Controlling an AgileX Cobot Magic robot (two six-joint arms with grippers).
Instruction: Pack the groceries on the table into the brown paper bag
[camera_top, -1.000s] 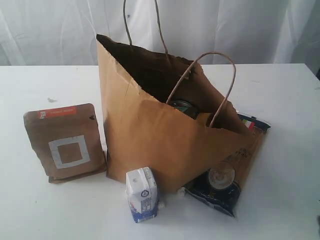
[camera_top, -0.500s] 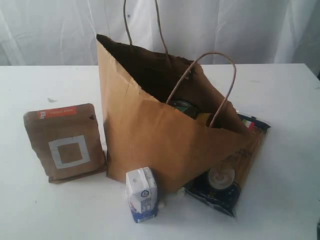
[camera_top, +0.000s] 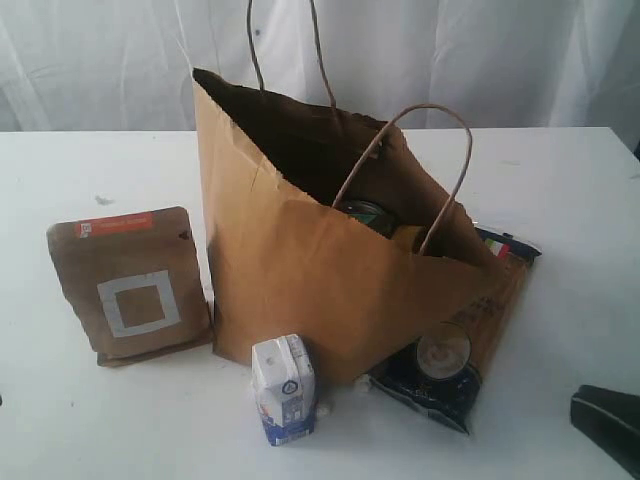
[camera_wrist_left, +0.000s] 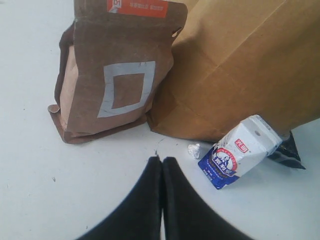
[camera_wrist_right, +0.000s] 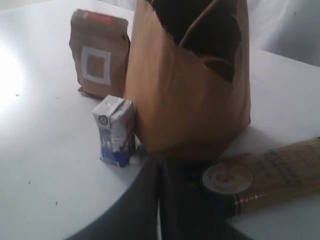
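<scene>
- the tall, creased brown paper bag (camera_top: 330, 270) stood open-mouthed on the broad white table (camera_top: 80, 170), leaning a little. a dark metal-lidded jar (camera_top: 365, 212) showed inside it.
- three packs were outside the bag. the brown kraft pouch (camera_top: 130, 285) with its white square stood just beside the bag's left side. the small white-blue carton (camera_top: 284, 388) stood at the bag's front foot. the spaghetti pack (camera_top: 440, 365) lay flat, partly tucked under the bag's right side.
- the left gripper (camera_wrist_left: 161, 162) had its black claws pressed together on nothing, pointed at the bare table before the carton and pouch.
- the right gripper (camera_wrist_right: 159, 170) was likewise closed and empty, near the spaghetti pack.
- the step looked like a pause between picks, with the packing partway done and a next item to choose.
- any next grab would need the claws parted first. the carton seemed the easy pick, being small, upright and unobstructed. the spaghetti would probably need sliding out without tipping the bag.
</scene>
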